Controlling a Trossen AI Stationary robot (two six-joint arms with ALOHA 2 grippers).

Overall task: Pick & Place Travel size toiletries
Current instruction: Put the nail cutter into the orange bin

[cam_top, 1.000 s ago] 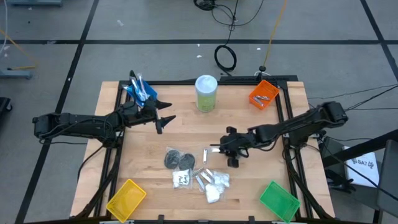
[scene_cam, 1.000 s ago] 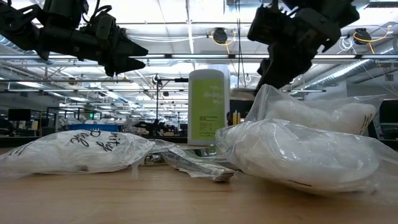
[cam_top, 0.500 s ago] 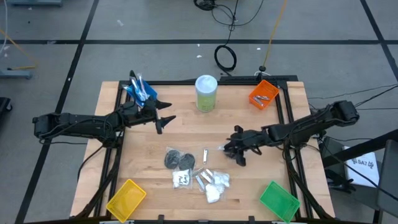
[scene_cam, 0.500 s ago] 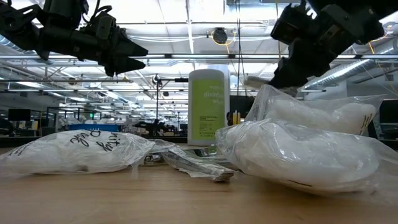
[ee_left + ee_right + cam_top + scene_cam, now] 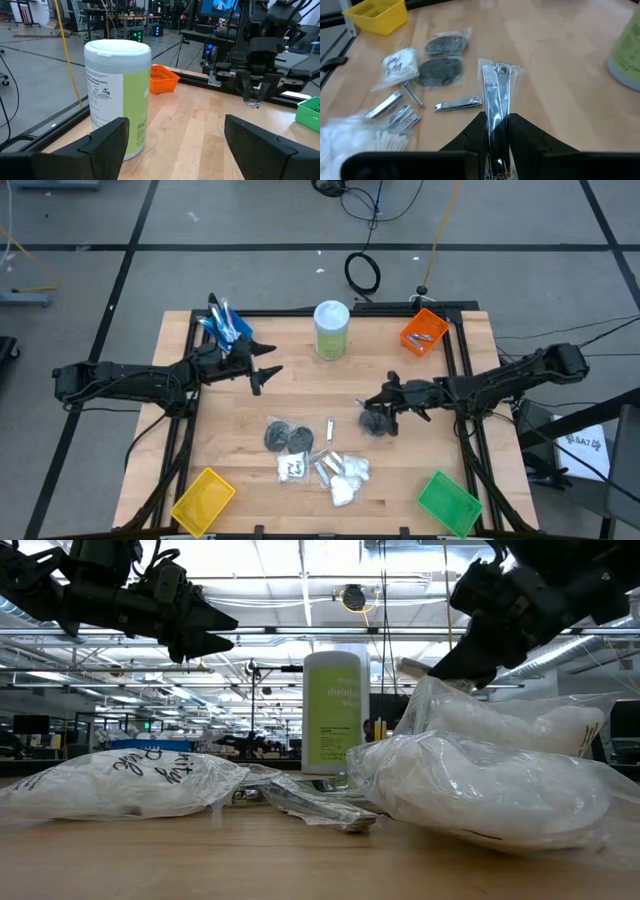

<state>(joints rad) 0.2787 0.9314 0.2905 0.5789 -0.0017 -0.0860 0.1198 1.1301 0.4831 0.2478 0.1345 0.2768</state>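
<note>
left gripper [image 5: 268, 370]: fingers spread wide, holding nothing, raised over the table's left part, near the blue bin [image 5: 226, 325].
canister [image 5: 331, 329]: pale green with a white lid, upright at the table's far middle.
loose toiletries: two dark discs [image 5: 286, 437], a silver clipper [image 5: 329, 429] and white packets [image 5: 347, 476] lying in the near middle.
right gripper [image 5: 376, 406]: clamped on a bagged silver clipper [image 5: 496, 97], lifted above the wood just right of the pile.
orange bin [image 5: 424, 331]: far right corner, silver pieces inside.
</note>
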